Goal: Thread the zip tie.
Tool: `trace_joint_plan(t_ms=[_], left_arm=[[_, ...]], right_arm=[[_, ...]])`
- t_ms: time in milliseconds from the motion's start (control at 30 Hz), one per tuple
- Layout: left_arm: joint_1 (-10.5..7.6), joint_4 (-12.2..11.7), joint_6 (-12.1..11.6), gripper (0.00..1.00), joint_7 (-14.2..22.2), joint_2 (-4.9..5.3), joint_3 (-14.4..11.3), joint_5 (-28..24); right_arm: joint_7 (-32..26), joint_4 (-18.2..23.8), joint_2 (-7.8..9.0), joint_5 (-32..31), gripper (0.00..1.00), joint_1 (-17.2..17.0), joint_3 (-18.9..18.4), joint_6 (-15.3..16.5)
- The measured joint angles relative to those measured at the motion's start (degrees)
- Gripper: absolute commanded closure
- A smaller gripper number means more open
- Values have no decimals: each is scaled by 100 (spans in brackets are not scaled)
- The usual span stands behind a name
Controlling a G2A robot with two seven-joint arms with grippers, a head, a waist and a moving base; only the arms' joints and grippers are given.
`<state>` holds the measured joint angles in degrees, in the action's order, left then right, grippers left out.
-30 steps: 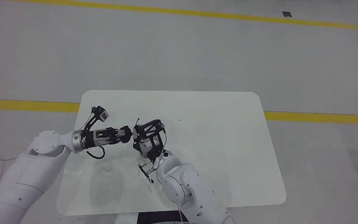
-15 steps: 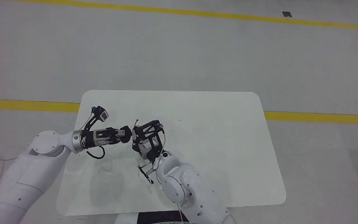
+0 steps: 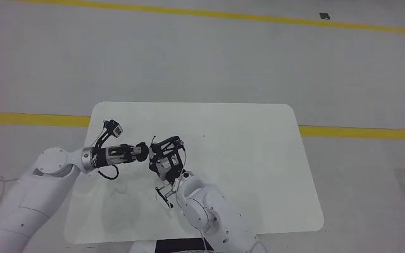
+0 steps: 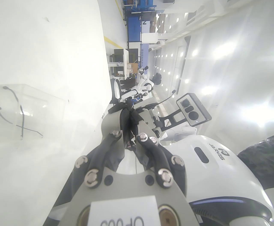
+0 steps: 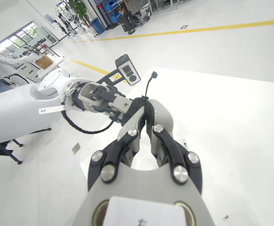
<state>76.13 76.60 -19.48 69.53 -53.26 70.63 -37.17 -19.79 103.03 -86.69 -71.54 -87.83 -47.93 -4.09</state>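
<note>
Top view: right gripper (image 3: 154,155) clamps the black zip tie (image 3: 152,140); left gripper (image 3: 145,151), clenched, meets it; the right one has drifted slightly left.

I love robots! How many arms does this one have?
2. The left arm is over the table's left edge, the right arm over its near edge. None looks hidden.

White rounded-corner table (image 3: 253,126) on pale grey glossy floor (image 3: 190,57). One yellow painted floor stripe (image 3: 44,119) passes under the table; a second yellow stripe (image 3: 190,12) lies well beyond it. Blue storage racks (image 5: 107,9) and green leafy plant (image 5: 80,7) stand farther beyond.
</note>
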Motion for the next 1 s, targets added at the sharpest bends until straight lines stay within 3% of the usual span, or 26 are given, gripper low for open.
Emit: trace_joint_plan(t_ms=[33,67,100,133,433,700,933,1000], left_arm=[[0,0,0,100,0,0,0,0],[0,0,0,100,0,0,0,0],[0,0,0,100,0,0,0,0],[0,0,0,100,0,0,0,0],[0,0,0,100,0,0,0,0],[0,0,0,100,0,0,0,0],[0,-1,1,100,-2,0,0,1],[16,-5,24,100,-143,-5,-9,45]], right_arm=[[3,-1,2,5,89,0,2,-3],[6,-2,4,11,63,0,3,-7],[7,-2,6,16,51,-1,4,-12],[10,0,8,20,0,-5,3,-22],[-2,189,66,-2,0,-123,-117,-17],[-254,365,182,775,0,-342,-526,741],[-242,359,180,754,0,-340,-520,717],[-173,279,183,885,0,-353,-582,669]])
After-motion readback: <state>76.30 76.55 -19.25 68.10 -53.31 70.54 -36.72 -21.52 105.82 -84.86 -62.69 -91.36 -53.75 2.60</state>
